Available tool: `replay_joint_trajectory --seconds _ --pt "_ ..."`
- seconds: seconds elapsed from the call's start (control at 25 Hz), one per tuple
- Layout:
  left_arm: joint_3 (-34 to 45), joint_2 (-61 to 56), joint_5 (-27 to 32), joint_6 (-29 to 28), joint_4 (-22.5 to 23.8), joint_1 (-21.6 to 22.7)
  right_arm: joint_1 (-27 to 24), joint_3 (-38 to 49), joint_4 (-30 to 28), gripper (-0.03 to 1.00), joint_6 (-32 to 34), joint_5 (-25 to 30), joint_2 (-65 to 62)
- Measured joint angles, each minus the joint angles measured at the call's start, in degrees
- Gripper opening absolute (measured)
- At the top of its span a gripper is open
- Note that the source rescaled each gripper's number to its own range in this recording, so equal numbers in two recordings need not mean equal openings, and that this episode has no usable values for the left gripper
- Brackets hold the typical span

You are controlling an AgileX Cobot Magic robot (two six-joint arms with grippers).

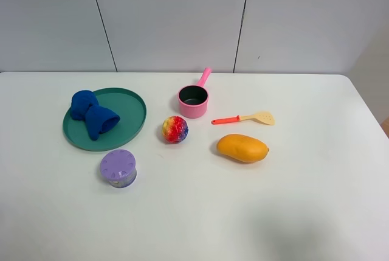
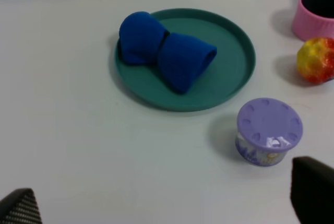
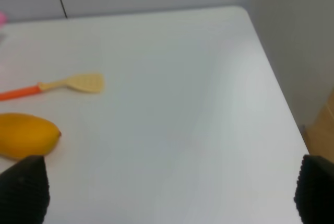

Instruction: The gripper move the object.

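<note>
The deep-blue cloth bundle [image 1: 93,114], pinched in the middle like a bow, lies on the left part of a green round plate [image 1: 131,110] at the table's left. In the left wrist view the bundle [image 2: 164,51] sits on the plate [image 2: 229,62], well ahead of my left gripper [image 2: 166,203], which is open and empty; only its black fingertips [image 2: 313,192] show at the frame's corners. My right gripper [image 3: 169,190] is open and empty over the table's right side, near the mango. Neither arm shows in the exterior view.
A purple lidded jar [image 1: 118,168] stands just in front of the plate. A rainbow ball [image 1: 175,129], a pink saucepan [image 1: 193,100], an orange-handled spatula [image 1: 243,118] and an orange mango [image 1: 242,148] lie mid-table. The table's right edge [image 3: 276,88] is close.
</note>
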Motion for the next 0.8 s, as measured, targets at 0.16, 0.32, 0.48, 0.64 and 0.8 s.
replay_joint_trajectory --seconds 0.16,0.32,0.48,0.64,0.8 --pt "0.0 0.0 0.0 0.0 0.0 0.0 -1.9 3.4 1.1 0.91 0.0 -0.6 0.0" --pt "0.0 0.0 0.0 0.0 0.0 0.0 -1.9 4.7 3.5 0.91 -0.8 -1.7 0.0" --pt "0.0 0.0 0.0 0.0 0.0 0.0 -1.9 5.0 5.4 0.91 -3.5 -1.9 0.0" --pt "0.0 0.0 0.0 0.0 0.0 0.0 -1.9 5.0 6.7 0.90 -5.1 -2.1 0.0" --pt "0.0 0.0 0.0 0.0 0.0 0.0 -1.9 5.0 6.7 0.90 -5.1 -2.4 0.0"
